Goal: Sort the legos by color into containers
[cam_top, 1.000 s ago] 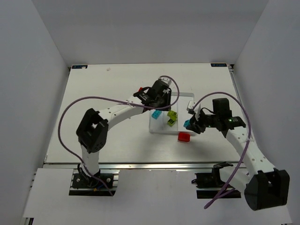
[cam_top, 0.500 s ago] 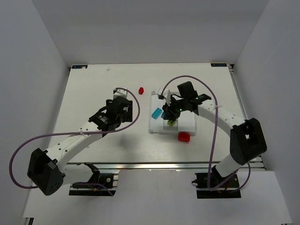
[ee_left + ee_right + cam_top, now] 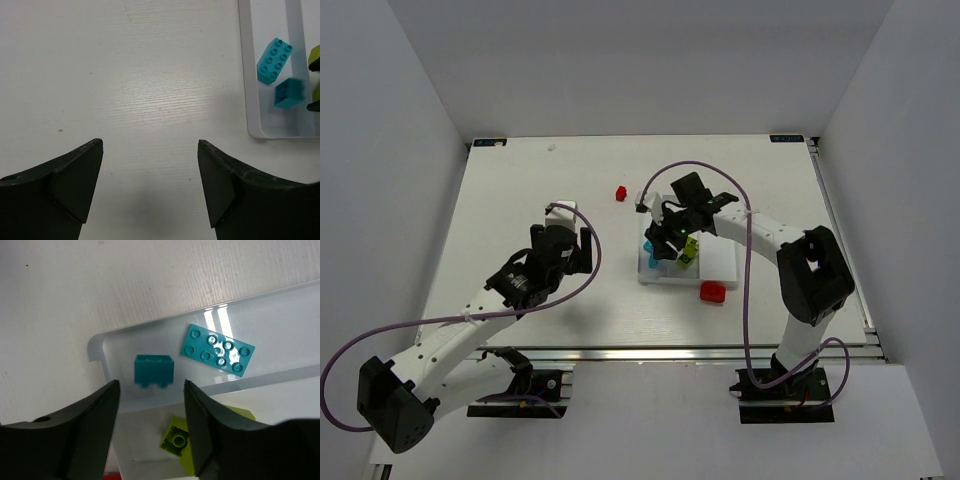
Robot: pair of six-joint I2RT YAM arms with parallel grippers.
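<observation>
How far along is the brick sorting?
Done: a long cyan brick and a small cyan brick lie in the tray's end compartment, lime bricks in the next. In hand: nothing; the right gripper is open over the cyan pair, the left gripper open over table. Left: one red brick beside the tray, a second red brick farther off.

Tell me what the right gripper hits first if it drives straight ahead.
Probably the small cyan-blue plastic brick just ahead of the right gripper, in the white plastic tray; depth is unclear.
</observation>
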